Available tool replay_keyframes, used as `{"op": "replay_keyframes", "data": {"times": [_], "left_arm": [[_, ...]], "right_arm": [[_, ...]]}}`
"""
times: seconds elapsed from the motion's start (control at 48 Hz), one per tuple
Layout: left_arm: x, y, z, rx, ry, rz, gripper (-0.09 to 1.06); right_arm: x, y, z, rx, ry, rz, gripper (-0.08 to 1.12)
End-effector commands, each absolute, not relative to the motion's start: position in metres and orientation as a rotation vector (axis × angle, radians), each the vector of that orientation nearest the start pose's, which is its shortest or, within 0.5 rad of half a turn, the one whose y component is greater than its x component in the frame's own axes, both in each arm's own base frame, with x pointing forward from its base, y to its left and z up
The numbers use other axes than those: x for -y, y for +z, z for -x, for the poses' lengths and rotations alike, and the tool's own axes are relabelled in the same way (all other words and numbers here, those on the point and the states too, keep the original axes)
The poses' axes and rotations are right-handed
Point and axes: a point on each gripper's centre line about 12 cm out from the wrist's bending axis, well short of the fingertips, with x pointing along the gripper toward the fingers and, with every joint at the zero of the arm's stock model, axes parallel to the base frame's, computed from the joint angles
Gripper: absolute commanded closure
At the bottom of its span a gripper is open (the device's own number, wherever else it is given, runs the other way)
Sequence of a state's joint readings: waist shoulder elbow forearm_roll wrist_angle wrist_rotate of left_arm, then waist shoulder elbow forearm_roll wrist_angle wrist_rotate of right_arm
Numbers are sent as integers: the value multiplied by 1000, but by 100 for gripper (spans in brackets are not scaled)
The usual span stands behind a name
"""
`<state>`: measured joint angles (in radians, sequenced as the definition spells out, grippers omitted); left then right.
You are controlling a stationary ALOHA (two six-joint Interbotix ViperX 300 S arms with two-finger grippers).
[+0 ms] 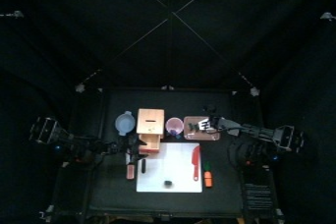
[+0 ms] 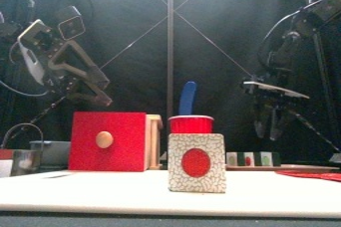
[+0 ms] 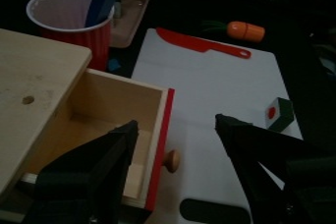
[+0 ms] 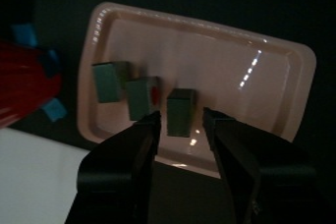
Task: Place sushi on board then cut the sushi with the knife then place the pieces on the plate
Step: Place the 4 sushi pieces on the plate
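Nearest the front, one sushi piece (image 2: 196,163) stands on the white board (image 1: 164,169), with the red knife (image 1: 196,156) lying farther back on it. My left gripper (image 3: 175,126) hangs spread over the wooden box's (image 3: 46,81) open drawer. Farthest back, my right gripper (image 4: 184,122) is spread above the pink tray (image 4: 262,81), where three green pieces (image 4: 132,92) lie.

Black counter (image 1: 105,194) from above. Directly on it we find a white rectangular cutting board (image 1: 168,167) at the front. Behind it, left to right, stand a blue-grey bowl (image 1: 125,123), a pale wooden box (image 1: 148,128), a red cup (image 1: 175,124) and a flat pink tray (image 4: 262,71). A small orange toy (image 3: 245,30) lies just beside the board's right edge.
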<state>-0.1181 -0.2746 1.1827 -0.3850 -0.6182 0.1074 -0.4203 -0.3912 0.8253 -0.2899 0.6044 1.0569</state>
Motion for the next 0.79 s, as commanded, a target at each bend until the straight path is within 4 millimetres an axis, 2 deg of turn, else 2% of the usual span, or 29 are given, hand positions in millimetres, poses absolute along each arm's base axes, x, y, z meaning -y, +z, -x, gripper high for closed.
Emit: {"op": "replay_keyframes", "data": {"times": [0.021,0.229,0.438,0.667,0.792], "left_arm": [[5,168,-277,-275,138,159,0],[2,172,-280,-261,150,165,0],[-3,178,-286,-238,166,165,0],[-7,179,-286,-235,178,172,0],[-7,179,-286,-237,178,173,0]], "right_arm": [[99,230,-266,-652,-725,-771,27],[21,225,-307,-661,-369,-616,27],[-36,216,-338,-716,-191,-505,27],[-82,205,-375,-759,-87,-386,27],[-95,199,-389,-786,-81,-352,27]]}}
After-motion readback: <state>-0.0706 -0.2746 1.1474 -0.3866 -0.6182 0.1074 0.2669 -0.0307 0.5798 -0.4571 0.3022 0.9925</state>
